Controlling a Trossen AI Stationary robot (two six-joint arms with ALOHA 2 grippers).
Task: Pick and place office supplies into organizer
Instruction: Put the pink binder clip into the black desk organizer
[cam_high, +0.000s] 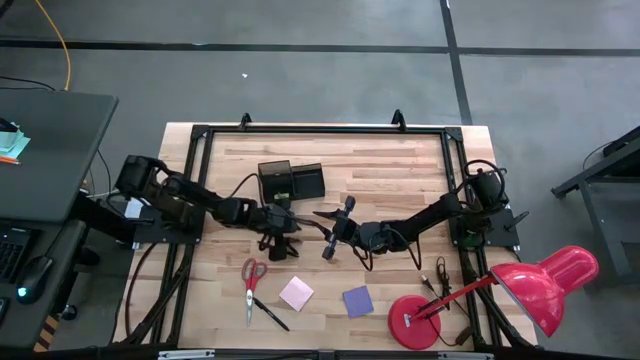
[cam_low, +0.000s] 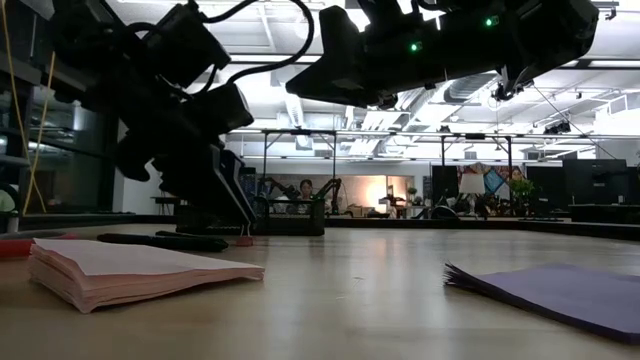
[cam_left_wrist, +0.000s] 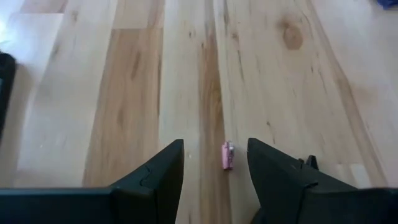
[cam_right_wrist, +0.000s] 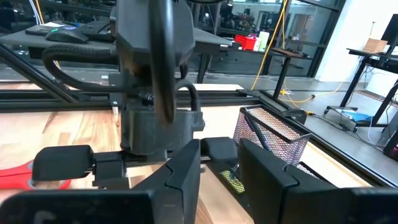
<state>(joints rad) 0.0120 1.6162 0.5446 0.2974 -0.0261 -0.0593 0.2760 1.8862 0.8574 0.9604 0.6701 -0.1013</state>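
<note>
My left gripper (cam_left_wrist: 214, 148) stands open and slanting down over the table's middle (cam_high: 280, 240). A tiny pink piece (cam_left_wrist: 227, 155) lies on the wood between its fingers, apart from both. My right gripper (cam_right_wrist: 219, 163) hovers level beside it (cam_high: 335, 235), its fingers apart with nothing seen between them. The black mesh organizer (cam_high: 290, 182) stands behind them. Near the front edge lie the red-handled scissors (cam_high: 252, 276), a black pen (cam_high: 270, 314), the pink pad (cam_high: 296, 293) and the purple pad (cam_high: 358, 301).
A big red desk lamp (cam_high: 540, 285) stands at the front right with its round base (cam_high: 415, 322) on the table. A black frame rail (cam_high: 320, 130) runs round the table's edges. Bare wood lies between the two pads and the grippers.
</note>
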